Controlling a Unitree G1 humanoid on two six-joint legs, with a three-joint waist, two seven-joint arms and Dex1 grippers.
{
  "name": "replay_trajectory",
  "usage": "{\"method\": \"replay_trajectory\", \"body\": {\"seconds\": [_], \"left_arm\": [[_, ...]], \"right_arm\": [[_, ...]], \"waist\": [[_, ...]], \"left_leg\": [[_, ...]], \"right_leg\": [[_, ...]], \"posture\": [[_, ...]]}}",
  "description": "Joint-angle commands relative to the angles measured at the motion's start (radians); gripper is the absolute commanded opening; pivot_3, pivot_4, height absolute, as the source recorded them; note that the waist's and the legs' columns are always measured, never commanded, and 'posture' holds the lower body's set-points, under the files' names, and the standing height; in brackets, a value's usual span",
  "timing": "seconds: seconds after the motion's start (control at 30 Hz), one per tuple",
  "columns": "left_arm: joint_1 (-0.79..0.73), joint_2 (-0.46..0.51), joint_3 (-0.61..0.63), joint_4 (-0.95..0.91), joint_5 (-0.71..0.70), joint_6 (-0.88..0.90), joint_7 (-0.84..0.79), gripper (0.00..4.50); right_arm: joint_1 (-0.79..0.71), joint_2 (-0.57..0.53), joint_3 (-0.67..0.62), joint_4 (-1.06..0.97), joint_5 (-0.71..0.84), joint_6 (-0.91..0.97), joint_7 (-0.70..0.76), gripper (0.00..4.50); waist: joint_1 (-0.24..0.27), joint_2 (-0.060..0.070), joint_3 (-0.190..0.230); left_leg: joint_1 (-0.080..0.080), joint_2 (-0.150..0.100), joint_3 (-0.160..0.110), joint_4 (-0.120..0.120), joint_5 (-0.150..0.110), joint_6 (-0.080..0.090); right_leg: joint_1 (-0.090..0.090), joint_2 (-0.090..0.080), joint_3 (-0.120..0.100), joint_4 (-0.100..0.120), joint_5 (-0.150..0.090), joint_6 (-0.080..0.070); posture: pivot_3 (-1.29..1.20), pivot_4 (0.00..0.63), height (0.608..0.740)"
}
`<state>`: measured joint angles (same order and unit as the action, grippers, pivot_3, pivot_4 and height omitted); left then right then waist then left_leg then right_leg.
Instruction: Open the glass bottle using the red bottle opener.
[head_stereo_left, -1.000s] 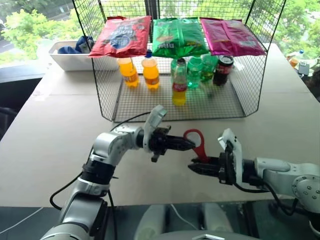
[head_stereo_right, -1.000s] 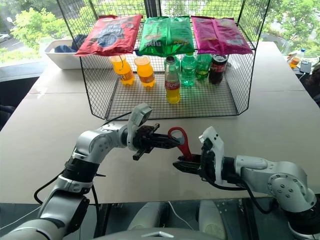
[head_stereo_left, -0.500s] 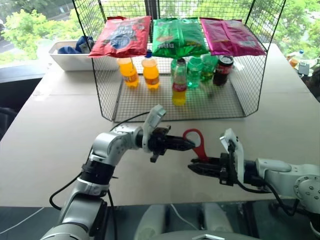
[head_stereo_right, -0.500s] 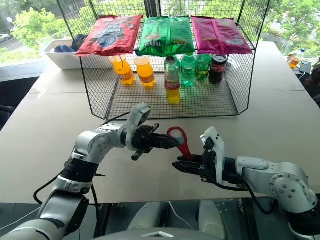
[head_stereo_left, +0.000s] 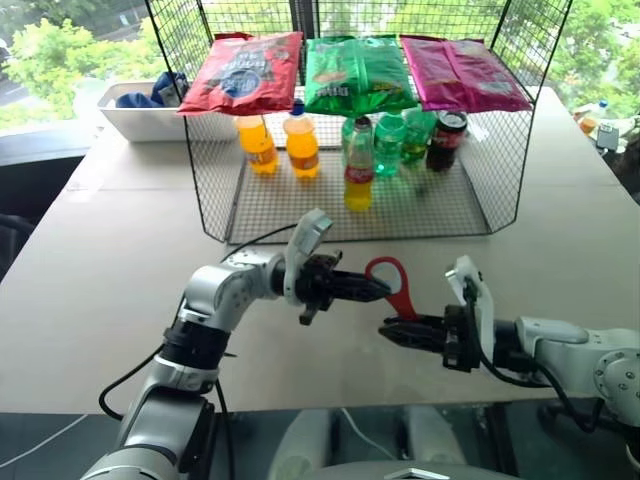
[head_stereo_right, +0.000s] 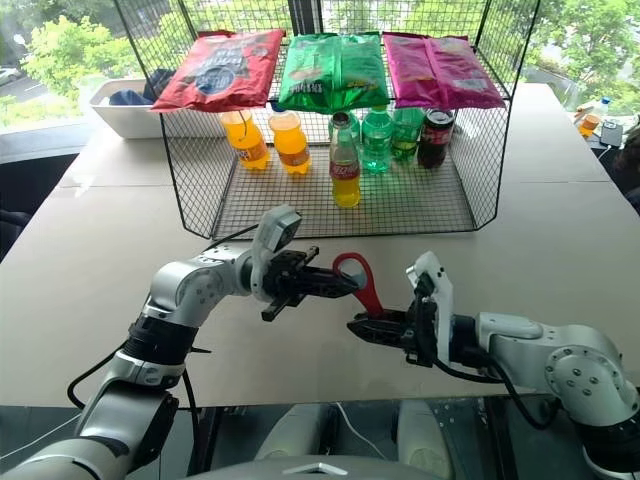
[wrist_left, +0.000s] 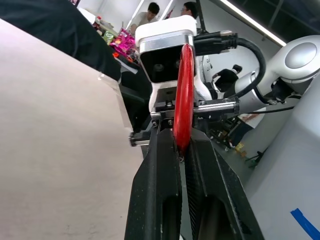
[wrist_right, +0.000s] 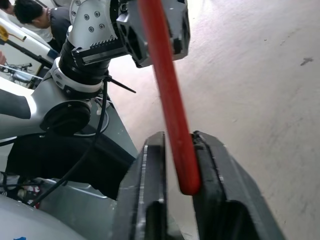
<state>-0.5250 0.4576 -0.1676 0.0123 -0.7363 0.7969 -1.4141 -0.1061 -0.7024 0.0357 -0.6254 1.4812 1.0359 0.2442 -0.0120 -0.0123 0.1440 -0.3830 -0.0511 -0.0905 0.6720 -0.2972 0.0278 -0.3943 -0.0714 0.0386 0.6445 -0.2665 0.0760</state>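
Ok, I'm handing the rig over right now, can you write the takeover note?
Left end effector: shut on the small flat red bottle opener, at its ring head.
Right end effector: shut on the opener's handle tip.
Opener held above the table, between both arms.
Slim clear glass bottle with orange drink and red label: upright in the wire rack, cap on.
Done: opener picked up.
Left: finish the handover, open the bottle.

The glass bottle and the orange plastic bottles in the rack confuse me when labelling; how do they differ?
The glass bottle is slim and clear with a red label band; the two orange plastic bottles are fatter and orange all over. The glass bottle stands nearer the rack's front; the orange ones stand further back, to its left. All stand upright and hold yellow-orange drink.
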Motion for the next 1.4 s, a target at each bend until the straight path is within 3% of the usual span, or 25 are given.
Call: {"method": "replay_trajectory", "body": {"seconds": [0.03,0.4,0.43,0.47,0.73,0.93,1.13,1.4], "left_arm": [[0.008,0.006,-0.004,-0.021,0.011,-0.012,0.009,0.0],[-0.006,-0.018,0.024,-0.013,-0.03,0.044,0.055,0.0],[-0.003,-0.012,0.021,-0.021,-0.029,0.043,0.05,0.71],[-0.001,-0.008,0.017,-0.025,-0.03,0.045,0.048,0.91],[-0.014,-0.034,0.068,-0.004,-0.044,0.039,0.107,4.48],[-0.041,-0.091,0.164,0.063,-0.03,-0.015,0.224,4.48],[-0.202,-0.261,0.255,0.353,0.189,-0.394,0.583,4.48],[-0.278,-0.328,0.275,0.478,0.308,-0.727,0.638,4.48]], "right_arm": [[-0.003,-0.006,-0.027,-0.034,0.065,-0.026,0.009,0.11],[0.017,-0.022,-0.016,-0.043,0.041,-0.03,0.011,0.11],[0.018,-0.021,-0.017,-0.043,0.036,-0.034,0.009,0.0],[0.02,-0.02,-0.017,-0.044,0.031,-0.037,0.007,0.0],[0.061,0.019,-0.049,-0.039,-0.033,-0.103,-0.038,0.0],[0.138,0.061,-0.13,-0.042,-0.087,-0.186,-0.102,0.0],[0.139,0.203,-0.206,0.016,-0.286,-0.341,-0.264,0.0],[0.146,0.327,-0.201,0.019,-0.468,-0.418,-0.332,0.0]], "waist": [[0.0,0.0,0.0],[0.0,0.0,0.0],[0.0,0.0,0.0],[-0.001,0.0,0.0],[0.001,0.0,0.0],[0.002,-0.001,0.0],[0.023,-0.004,-0.002],[0.022,-0.004,-0.002]], "left_leg": [[0.0,0.0,0.0,0.0,0.0,0.0],[0.0,0.0,0.0,0.0,0.0,0.0],[0.0,0.0,0.0,0.0,0.0,0.0],[0.0,0.0,0.0,0.0,0.0,0.0],[0.0,0.0,0.0,0.001,0.0,0.0],[0.0,0.0,0.0,0.001,0.0,0.0],[0.0,0.0,0.0,0.004,0.0,0.0],[-0.001,-0.001,0.003,0.003,0.0,0.0]], "right_leg": [[0.0,0.0,0.0,0.0,0.0,0.0],[0.0,0.0,0.0,0.0,0.0,0.0],[0.0,0.0,0.0,0.0,0.0,0.0],[0.0,0.0,0.0,0.0,0.0,0.0],[0.0,0.0,0.0,0.001,0.0,0.0],[0.0,0.0,0.0,0.001,0.0,0.0],[0.0,0.0,0.0,0.003,0.001,0.001],[-0.003,0.001,0.003,0.004,0.001,0.001]], "posture": [[0.0,0.15,0.74],[0.0,0.15,0.74],[0.0,0.15,0.74],[0.0,0.15,0.74],[0.0,0.15,0.74],[0.0,0.15,0.74],[0.0,0.15,0.74],[0.0,0.15,0.74]]}}
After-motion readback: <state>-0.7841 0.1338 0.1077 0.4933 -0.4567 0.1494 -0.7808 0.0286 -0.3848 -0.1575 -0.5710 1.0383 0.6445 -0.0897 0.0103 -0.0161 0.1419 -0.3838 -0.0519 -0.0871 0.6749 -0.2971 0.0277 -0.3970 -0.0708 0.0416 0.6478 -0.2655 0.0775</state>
